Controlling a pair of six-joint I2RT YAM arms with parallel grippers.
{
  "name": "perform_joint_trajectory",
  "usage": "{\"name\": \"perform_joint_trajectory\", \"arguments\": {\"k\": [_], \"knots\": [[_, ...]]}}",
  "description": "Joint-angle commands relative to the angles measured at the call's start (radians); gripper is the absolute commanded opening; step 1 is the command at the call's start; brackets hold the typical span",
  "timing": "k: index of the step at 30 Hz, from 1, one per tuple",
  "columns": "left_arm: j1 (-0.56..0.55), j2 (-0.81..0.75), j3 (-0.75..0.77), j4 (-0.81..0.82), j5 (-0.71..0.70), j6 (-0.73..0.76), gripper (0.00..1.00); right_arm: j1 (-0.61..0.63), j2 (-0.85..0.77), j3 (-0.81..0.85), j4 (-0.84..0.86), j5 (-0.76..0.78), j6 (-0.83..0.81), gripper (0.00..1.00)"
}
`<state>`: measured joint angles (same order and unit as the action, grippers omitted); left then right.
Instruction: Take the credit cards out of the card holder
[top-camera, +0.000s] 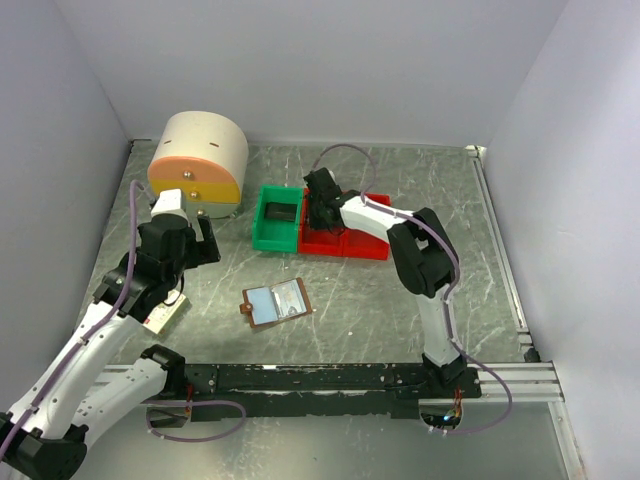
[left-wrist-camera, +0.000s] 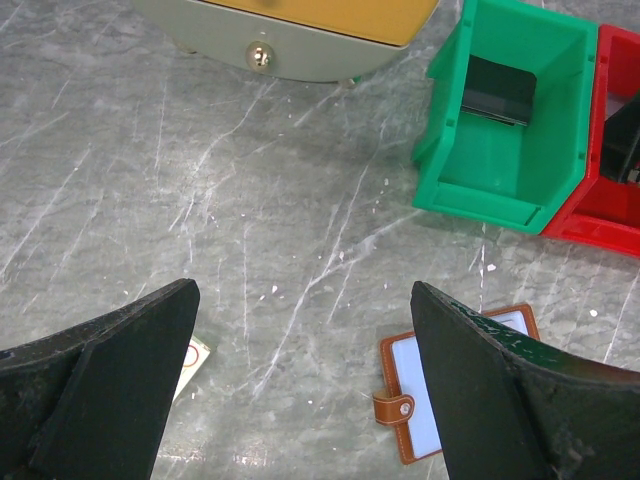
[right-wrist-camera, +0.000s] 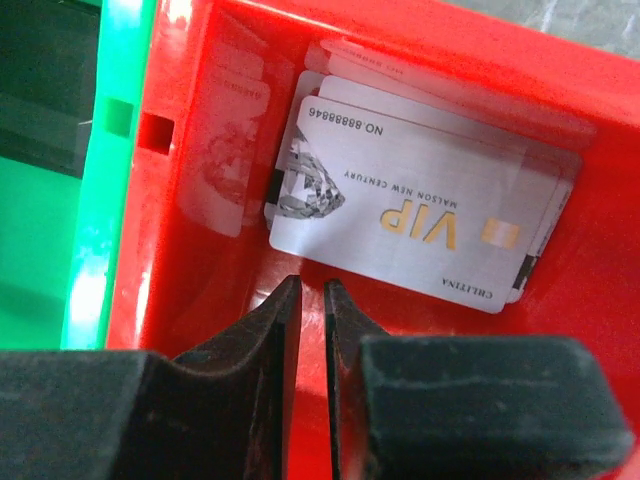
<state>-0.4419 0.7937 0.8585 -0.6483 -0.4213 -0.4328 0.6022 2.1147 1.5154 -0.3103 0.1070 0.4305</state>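
Observation:
The card holder (top-camera: 277, 302) lies open on the table, brown-edged with pale-blue panels; in the left wrist view the card holder (left-wrist-camera: 425, 392) shows beside my right finger, its tab pointing left. Several credit cards (right-wrist-camera: 400, 210), a silver VIP card on top, lie in the red bin (right-wrist-camera: 200, 300). My right gripper (right-wrist-camera: 311, 285) hangs just above that bin's floor, jaws nearly together with nothing between them; from above the right gripper (top-camera: 320, 205) reaches into the red bin (top-camera: 365, 245). My left gripper (top-camera: 205, 240) is wide open above bare table, left of the holder, as the left gripper (left-wrist-camera: 305, 290) shows.
A green bin (top-camera: 262, 235) holding a dark flat object (left-wrist-camera: 497, 90) stands left of the red bin. A round cream drawer unit (top-camera: 198, 160) sits at the back left. A small white-and-red box (top-camera: 165, 317) lies under the left arm.

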Motion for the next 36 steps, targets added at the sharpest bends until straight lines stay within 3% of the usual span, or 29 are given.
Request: {"name": "perform_joint_trajectory", "arguments": {"k": [1, 8, 16, 25, 32, 36], "knots": [[0.009, -0.008, 0.001, -0.005, 0.009, 0.014, 1.0, 0.002, 0.049, 0.061, -0.043, 0.05, 0.014, 0.16], [0.008, -0.011, 0.002, -0.002, 0.012, 0.015, 1.0, 0.001, 0.065, 0.079, -0.031, 0.108, 0.022, 0.16], [0.009, -0.009, -0.001, 0.002, 0.027, 0.021, 1.0, 0.003, -0.032, 0.0, 0.016, 0.039, 0.027, 0.21], [0.009, 0.011, -0.019, 0.042, 0.147, 0.056, 0.99, 0.001, -0.392, -0.287, 0.185, -0.031, 0.063, 0.43], [0.009, 0.076, -0.011, 0.043, 0.219, 0.065, 1.0, 0.068, -0.616, -0.64, 0.5, -0.259, 0.205, 0.44], [0.008, 0.12, -0.045, 0.109, 0.41, 0.096, 1.0, 0.186, -0.675, -0.807, 0.608, -0.281, 0.242, 0.44]]}}
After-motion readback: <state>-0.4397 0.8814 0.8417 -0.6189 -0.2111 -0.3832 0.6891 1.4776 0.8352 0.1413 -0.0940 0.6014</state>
